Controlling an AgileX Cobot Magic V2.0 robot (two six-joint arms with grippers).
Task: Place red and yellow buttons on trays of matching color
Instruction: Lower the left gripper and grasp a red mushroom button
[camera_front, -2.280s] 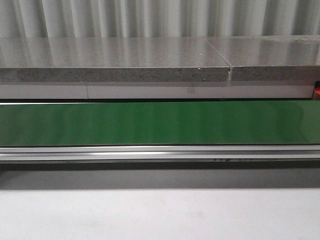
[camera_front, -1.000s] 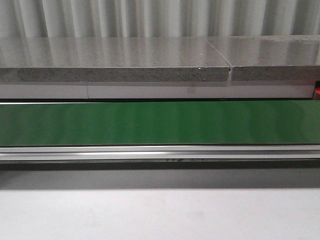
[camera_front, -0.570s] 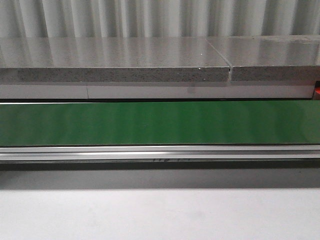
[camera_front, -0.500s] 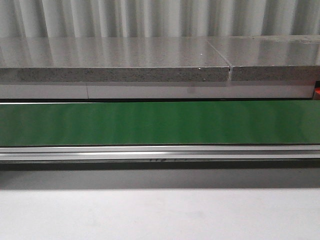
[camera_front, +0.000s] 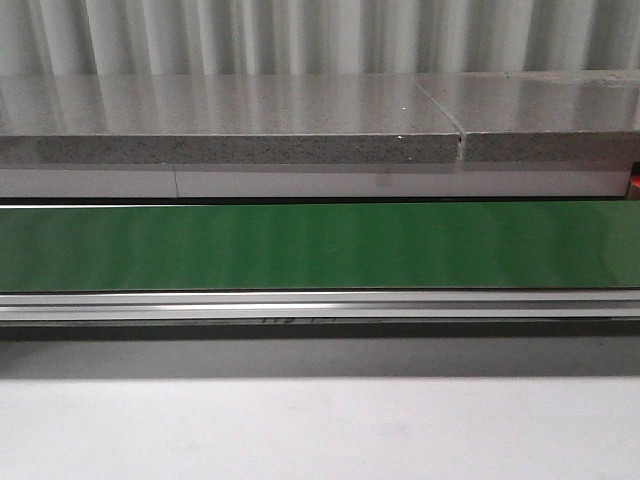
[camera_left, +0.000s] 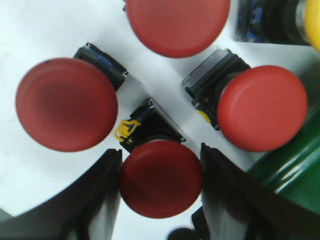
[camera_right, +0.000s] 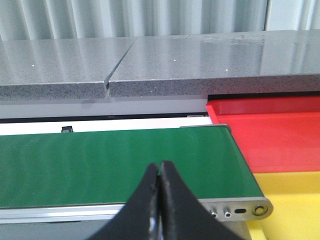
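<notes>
In the left wrist view several red buttons lie on a white surface. My left gripper (camera_left: 160, 151) is closing on a red button (camera_left: 161, 180), one finger at each side of its cap. Other red buttons (camera_left: 66, 104) (camera_left: 262, 107) (camera_left: 177, 22) lie close around it, and the edge of a yellow button (camera_left: 314, 25) shows at the corner. My right gripper (camera_right: 160, 165) is shut on nothing, above the green belt (camera_right: 115, 165). Past the belt's end sit the red tray (camera_right: 280, 135) and the yellow tray (camera_right: 295, 200). Neither gripper shows in the front view.
The green conveyor belt (camera_front: 320, 245) runs across the front view with a metal rail (camera_front: 320, 305) along its near side. A grey stone counter (camera_front: 230, 120) stands behind it. White tabletop (camera_front: 320, 430) lies in front. A green tray lies beside the buttons.
In the front view a small dark marking below the belt's rail has slid leftward. Nothing else there has changed, and no arm has entered.
</notes>
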